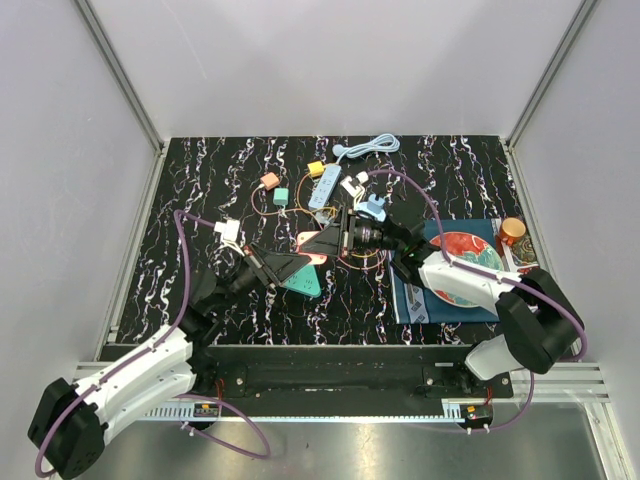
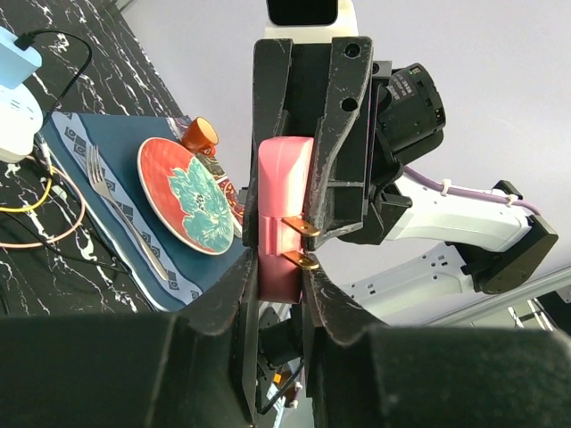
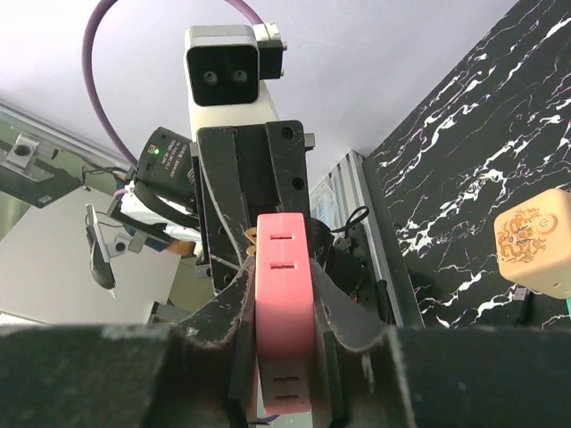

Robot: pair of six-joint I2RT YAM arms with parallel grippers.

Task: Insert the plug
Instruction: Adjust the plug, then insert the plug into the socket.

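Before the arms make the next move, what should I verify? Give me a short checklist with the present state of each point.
1. Left tool closed on the pink plug: ok.
2. Right tool closed on the same plug: ok.
3. Both brass prongs visible and unbent: ok.
4. Prongs turned toward the power strip: cannot tell.
5. Plug inserted: not ok, it is held between the tools, apart from the strip.

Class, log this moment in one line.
object: pink plastic two-pronged plug | left gripper: shut on it | right gripper: shut on it
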